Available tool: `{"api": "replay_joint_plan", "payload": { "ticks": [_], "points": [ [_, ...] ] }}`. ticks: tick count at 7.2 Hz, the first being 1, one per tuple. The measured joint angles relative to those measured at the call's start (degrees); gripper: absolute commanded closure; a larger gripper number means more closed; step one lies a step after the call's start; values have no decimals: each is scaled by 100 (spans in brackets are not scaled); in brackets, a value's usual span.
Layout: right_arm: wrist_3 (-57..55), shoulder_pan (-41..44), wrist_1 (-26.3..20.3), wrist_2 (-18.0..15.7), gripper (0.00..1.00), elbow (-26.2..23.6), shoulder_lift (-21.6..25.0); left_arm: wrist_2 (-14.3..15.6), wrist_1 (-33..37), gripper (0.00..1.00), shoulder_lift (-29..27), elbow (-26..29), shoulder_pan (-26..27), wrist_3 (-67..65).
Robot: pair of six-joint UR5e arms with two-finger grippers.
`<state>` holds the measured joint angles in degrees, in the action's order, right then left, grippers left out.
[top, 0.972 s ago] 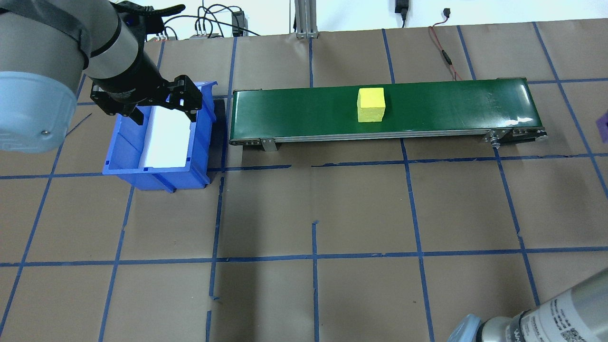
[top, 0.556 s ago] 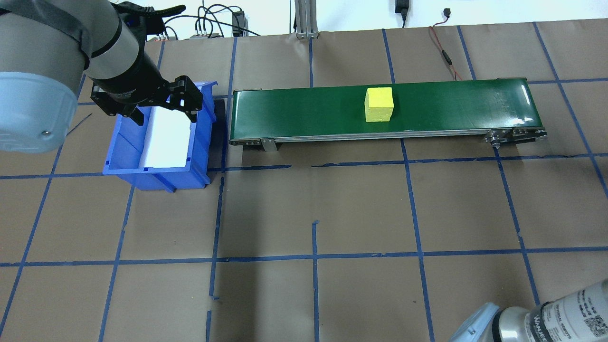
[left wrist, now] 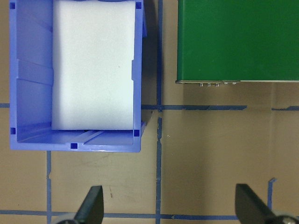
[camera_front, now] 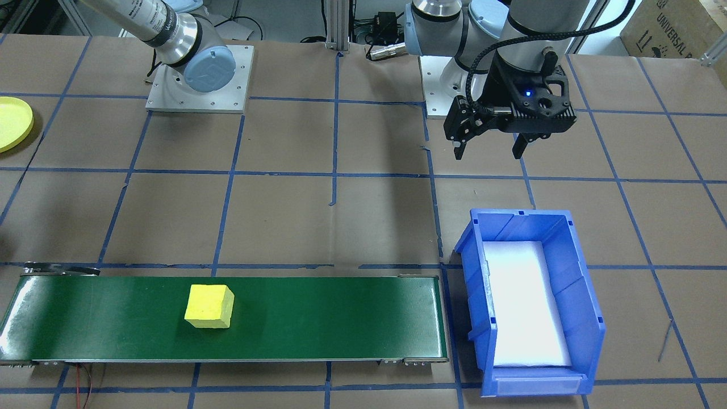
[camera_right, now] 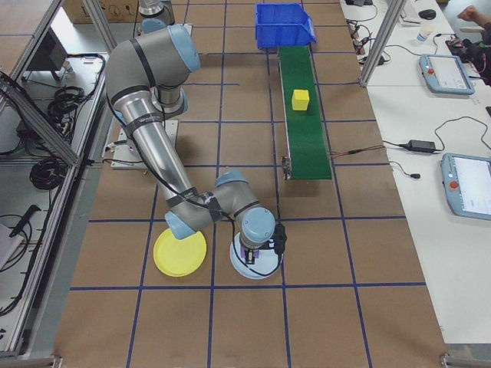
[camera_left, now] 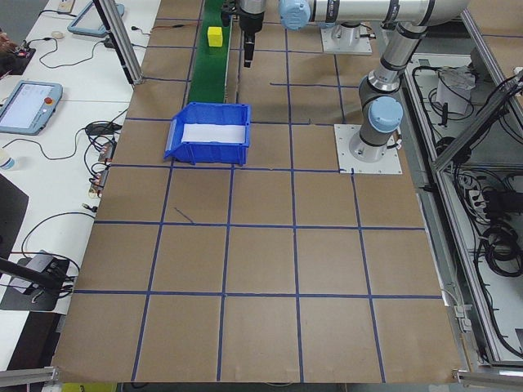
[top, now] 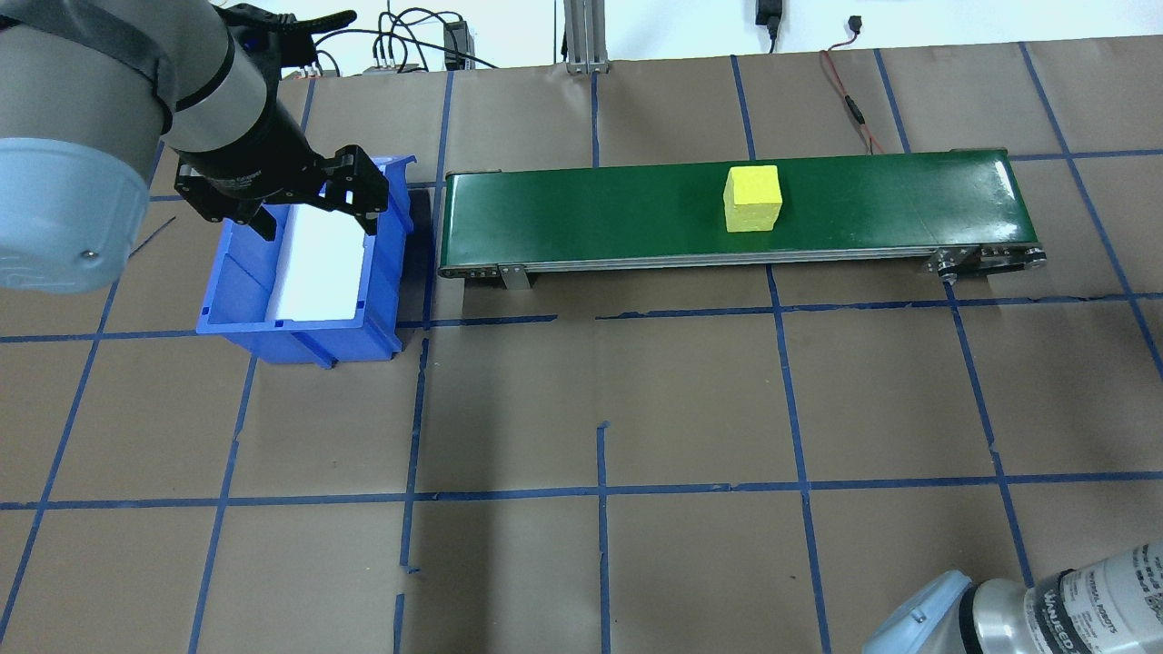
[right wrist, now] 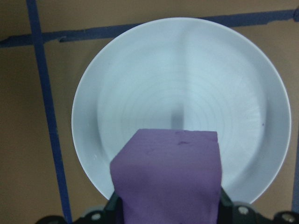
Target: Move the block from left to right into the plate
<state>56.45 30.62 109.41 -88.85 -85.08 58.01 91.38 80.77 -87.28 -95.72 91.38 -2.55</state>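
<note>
My right gripper (right wrist: 168, 207) is shut on a purple block (right wrist: 166, 172) and holds it over a white plate (right wrist: 140, 74). In the exterior right view this gripper (camera_right: 259, 249) hangs over that white plate (camera_right: 244, 268), and the yellow plate (camera_right: 179, 253) lies just beside it, bare. A yellow block (top: 752, 197) sits on the green conveyor belt (top: 591, 213), right of its middle. My left gripper (top: 318, 224) is open and holds nothing; it hovers by the blue bin (top: 236, 272), with bare table between its fingertips (left wrist: 93, 203).
The blue bin (camera_front: 585, 295) holds a white foam pad and stands at the belt's (camera_front: 312, 318) left end. The yellow plate (camera_front: 11, 122) shows at the table's edge. Cables run along the far edge.
The yellow block has ridden the belt to the right. My right arm's elbow has shifted at the lower right of the overhead view. The left arm has stayed put.
</note>
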Motion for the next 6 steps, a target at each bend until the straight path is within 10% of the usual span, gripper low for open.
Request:
{"api": "replay_joint_plan", "payload": {
  "ticks": [1,6],
  "points": [
    [-4,-2,9,5,0,41,-44,-4,0,0,0,-10,2,0],
    [-214,122,-79,63,0,98,257,3,0,0,0,-33,2,-6]
  ]
}}
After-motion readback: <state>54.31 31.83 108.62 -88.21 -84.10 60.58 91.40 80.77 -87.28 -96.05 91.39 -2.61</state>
